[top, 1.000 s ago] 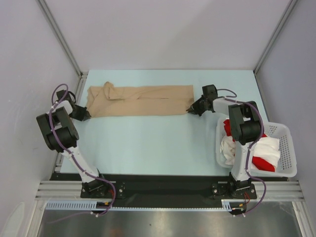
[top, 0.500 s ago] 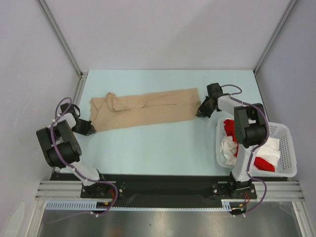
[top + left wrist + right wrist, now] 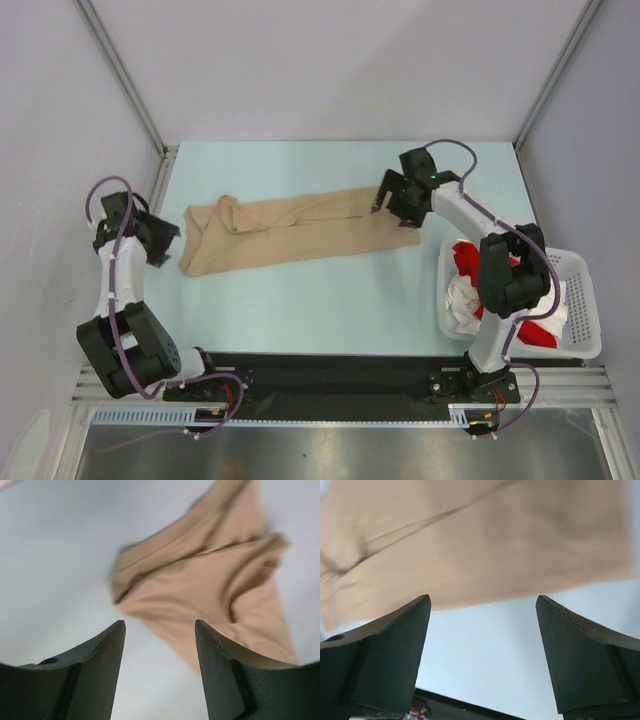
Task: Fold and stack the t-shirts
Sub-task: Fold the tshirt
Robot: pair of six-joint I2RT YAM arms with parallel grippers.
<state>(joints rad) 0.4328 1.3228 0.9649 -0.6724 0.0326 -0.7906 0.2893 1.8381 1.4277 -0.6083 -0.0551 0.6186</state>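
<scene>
**Q:** What has changed in the last second?

**A:** Nearest me, nothing. The basket [image 3: 585, 262] sits by my right base with the red shirt [image 3: 466, 260] and white shirt [image 3: 462, 298] heaped inside. Further out, both ends of the beige shirt [image 3: 290, 232] have been let go. A second ago I held it stretched between both grippers. Now my left gripper [image 3: 168, 243] has its jaws apart with nothing between them. It has pulled back to the left, just clear of the collar end. My right gripper [image 3: 384, 196] is spread wide and empty, raised over the far right end of the cloth.

**Q:** Where does that leave the shirt?

**A:** It lies flat on the table [image 3: 300, 300] as a long narrow strip, slanted, with the left end nearer me. The left end is bunched, and the right wrist view shows the other end lying smooth.

**Q:** What does that mean for the job?

**A:** I judge the lengthwise fold done and laid down. The strip has yet to be folded across its length. The two basket shirts are untouched, so most of the work remains.
</scene>
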